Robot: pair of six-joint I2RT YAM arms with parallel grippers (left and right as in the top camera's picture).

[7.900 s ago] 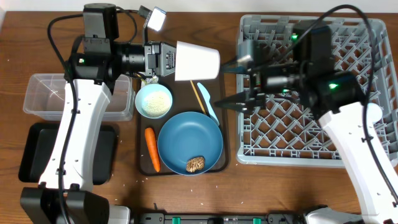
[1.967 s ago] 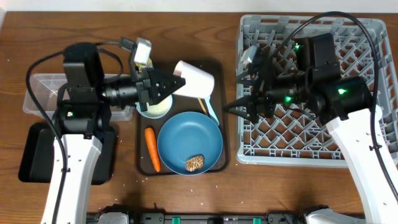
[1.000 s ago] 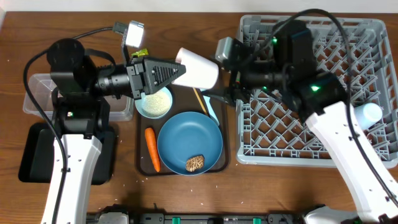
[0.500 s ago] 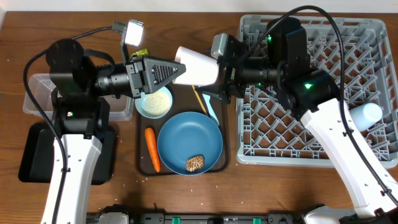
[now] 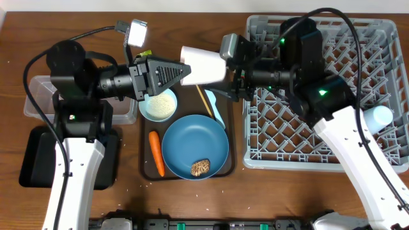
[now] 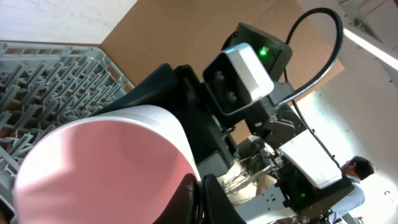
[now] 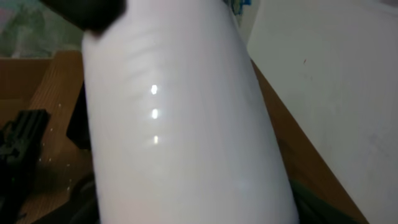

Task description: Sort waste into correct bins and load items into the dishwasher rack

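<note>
Evidently a handover is in hand. The small pink cup (image 5: 203, 65) hangs on its side in the air above the far end of the brown tray (image 5: 146, 169), between the two arms. The left gripper (image 5: 180, 72) is clenched on the rim at the cup's left end. The right gripper (image 5: 225, 75) has its jaws on either side of the cup's right end. I cannot tell whether they press on it or stand just off it, because the right wrist view is filled by the cup's pale wall and shows no pads.

As I judge it, the next move calls for the right jaws to grip firmly before the left ones let go. The right arm would then carry the cup right to the dishwasher rack (image 5: 307, 161) and set it among the pegs, where a pale cup (image 5: 376, 117) lies at the right edge.

Left on the tray are the light-blue bowl (image 5: 158, 104) of rice, the carrot (image 5: 156, 153), and the blue plate (image 5: 192, 144) bearing the brown food piece (image 5: 201, 168).

The pale-blue knife (image 5: 217, 112) is partly covered by the right gripper. A yellow-green scrap by the left arm's lamp may be the wrapper, but it is mostly hidden. From overhead the cup reads white; its pink shows only in the left wrist view.
</note>
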